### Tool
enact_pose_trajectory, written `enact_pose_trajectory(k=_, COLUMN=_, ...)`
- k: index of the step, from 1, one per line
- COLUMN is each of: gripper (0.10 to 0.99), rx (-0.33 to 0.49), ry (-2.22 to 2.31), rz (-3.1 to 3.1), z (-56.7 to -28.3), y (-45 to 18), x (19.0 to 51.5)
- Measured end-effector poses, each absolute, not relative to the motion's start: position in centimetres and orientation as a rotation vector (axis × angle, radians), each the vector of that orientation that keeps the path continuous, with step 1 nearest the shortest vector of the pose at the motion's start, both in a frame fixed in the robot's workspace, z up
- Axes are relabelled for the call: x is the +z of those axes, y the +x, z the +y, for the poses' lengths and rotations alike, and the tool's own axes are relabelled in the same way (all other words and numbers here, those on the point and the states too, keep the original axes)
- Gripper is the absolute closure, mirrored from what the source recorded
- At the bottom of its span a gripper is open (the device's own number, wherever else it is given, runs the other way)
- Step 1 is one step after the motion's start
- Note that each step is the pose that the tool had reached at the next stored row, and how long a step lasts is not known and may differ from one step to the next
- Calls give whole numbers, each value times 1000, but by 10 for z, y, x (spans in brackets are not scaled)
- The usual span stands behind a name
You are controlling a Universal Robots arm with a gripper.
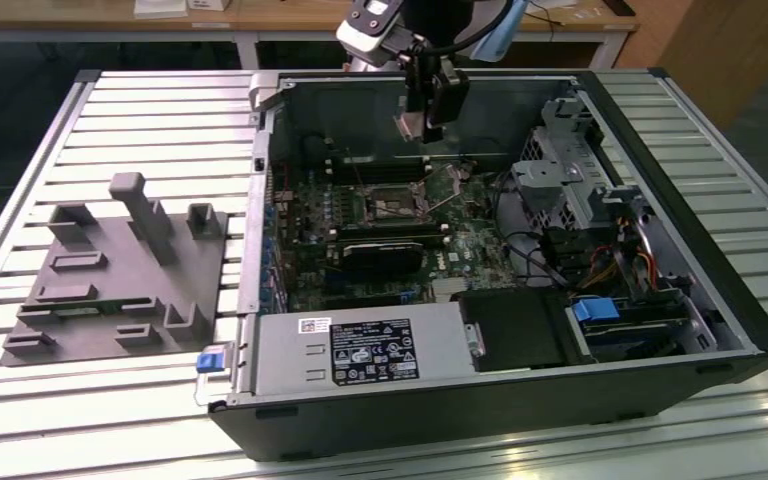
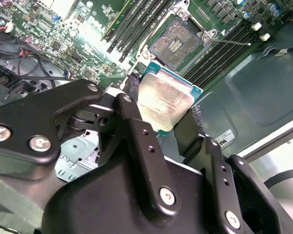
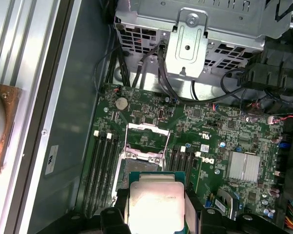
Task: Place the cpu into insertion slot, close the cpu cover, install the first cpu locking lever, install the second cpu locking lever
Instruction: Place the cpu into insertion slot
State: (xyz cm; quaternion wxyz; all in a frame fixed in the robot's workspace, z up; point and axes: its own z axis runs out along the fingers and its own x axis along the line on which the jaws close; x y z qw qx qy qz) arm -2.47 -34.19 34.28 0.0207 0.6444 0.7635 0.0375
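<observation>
One gripper [image 1: 427, 128] high over the open computer case [image 1: 491, 410], close to the rim of its far wall. Pinches one cpu [image 2: 166, 100] by two opposite edges between two black fingers [image 2: 191, 131], with the dull silver top toward both wrist cameras and the other two edges free. Holds it in the air, apart from the green board [image 3: 210, 122].

One insertion slot [image 2: 178, 44] just beyond the cpu's leading edge, with its dark centre uncovered and its silver rim bare. In the first wrist view, hides the slot's nearest edge behind the chip. One cpu cover [image 3: 145, 141] swung back off the slot on the side away from the cpu, showing board through its window. One thin wire lever [image 2: 229, 42] slanting out from a corner of the slot across the memory slots [image 3: 105, 165]. Two banks of those, one on each side of the slot and close against its rim.

Open air straight above the slot. Tighter round about: one black block [image 1: 381, 258] just beside it on the board, dark cables [image 3: 136, 73] and one metal drive cage [image 3: 210, 29] past the board's edge.

Outside the case, on the exterior view's left and well apart, one grey fixture tray [image 1: 117, 270] on the slatted table [image 1: 37, 420].
</observation>
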Motion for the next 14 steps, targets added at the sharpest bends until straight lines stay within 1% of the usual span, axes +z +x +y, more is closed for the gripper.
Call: enact_pose_trajectory(k=14, gripper=549, rx=113, ry=2077, rz=2296, z=-342, y=-25, x=335)
